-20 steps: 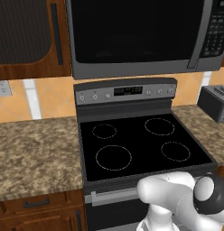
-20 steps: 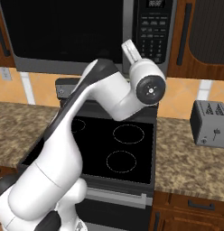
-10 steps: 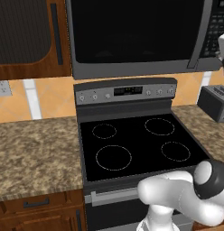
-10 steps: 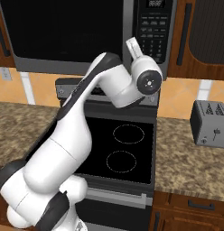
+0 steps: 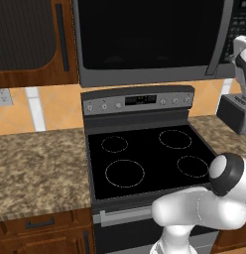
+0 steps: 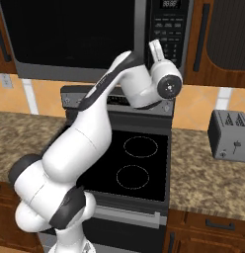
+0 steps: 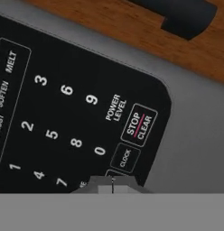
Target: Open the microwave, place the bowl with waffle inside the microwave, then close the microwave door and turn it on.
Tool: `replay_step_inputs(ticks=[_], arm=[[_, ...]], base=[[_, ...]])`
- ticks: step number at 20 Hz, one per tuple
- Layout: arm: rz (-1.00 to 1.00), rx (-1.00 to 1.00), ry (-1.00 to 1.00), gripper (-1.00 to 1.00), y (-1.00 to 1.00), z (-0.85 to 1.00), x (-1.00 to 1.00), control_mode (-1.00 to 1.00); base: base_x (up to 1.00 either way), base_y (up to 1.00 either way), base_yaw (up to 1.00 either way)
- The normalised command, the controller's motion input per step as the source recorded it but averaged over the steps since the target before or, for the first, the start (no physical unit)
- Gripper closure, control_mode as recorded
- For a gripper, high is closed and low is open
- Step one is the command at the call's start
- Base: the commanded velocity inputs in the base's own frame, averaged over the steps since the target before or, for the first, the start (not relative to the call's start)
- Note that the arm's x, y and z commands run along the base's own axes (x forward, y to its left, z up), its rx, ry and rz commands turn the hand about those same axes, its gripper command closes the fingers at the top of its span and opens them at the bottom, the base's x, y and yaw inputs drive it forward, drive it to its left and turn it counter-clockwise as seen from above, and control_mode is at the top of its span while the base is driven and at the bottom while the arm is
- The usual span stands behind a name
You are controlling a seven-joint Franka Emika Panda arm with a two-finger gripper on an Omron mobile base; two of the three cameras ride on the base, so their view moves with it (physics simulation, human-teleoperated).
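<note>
- Microwave (image 5: pixel 150 39): mounted above the stove (image 5: pixel 145 154); its top and right edge are cut off in the left base view. Against the earlier frames it sits in the same place in both base views.
- Door (image 6: pixel 70 34): flush with the frame, black glass. Nothing behind the glass can be made out, so the contents cannot be told.
- Arm (image 6: pixel 90 143): rises from 7 o'clock in the right base view and covers the left half of the stove. Compared with a second ago, its gripper has shifted right from beside the keypad to the keypad's lower half.
- Keypad (image 7: pixel 64 117): in the hand view it appears rolled, digits running up toward 1 o'clock; the leftmost labels are cut off. STOP/CLEAR (image 7: pixel 139 125) lies at 3 o'clock of the digits, CLOCK (image 7: pixel 125 157) just below it.
- Handle (image 5: pixel 217 37): slim bar between glass and keypad; upper end cut off.
- Toaster (image 6: pixel 228 134): on the counter at 3 o'clock of the stove, well apart from the arm.
- Gripper (image 7: pixel 112 184): clenched, with nothing between the fingers; tips pressed together at 6 o'clock in the hand view, just beside a key below CLOCK. Whether they touch it cannot be told; that key is mostly hidden.
</note>
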Motion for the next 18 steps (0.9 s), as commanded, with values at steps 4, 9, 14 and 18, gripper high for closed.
replay_step_inputs(ticks=[4, 9, 14, 18], arm=[[0.00, 0.09, 0.00, 1.00, -0.15, -0.11, 0.47, -1.00], [0.00, 0.10, 0.00, 1.00, -0.09, -0.14, 0.49, -1.00], [-0.02, 0.05, -0.02, 1.00, -0.01, 0.08, -0.50, -1.00], [0.00, 0.01, -0.02, 1.00, 0.00, 0.25, -1.00, -1.00]], base=[[0.00, 0.00, 0.00], [0.00, 0.00, 0.00], [0.00, 0.00, 0.00], [0.00, 0.00, 0.00]])
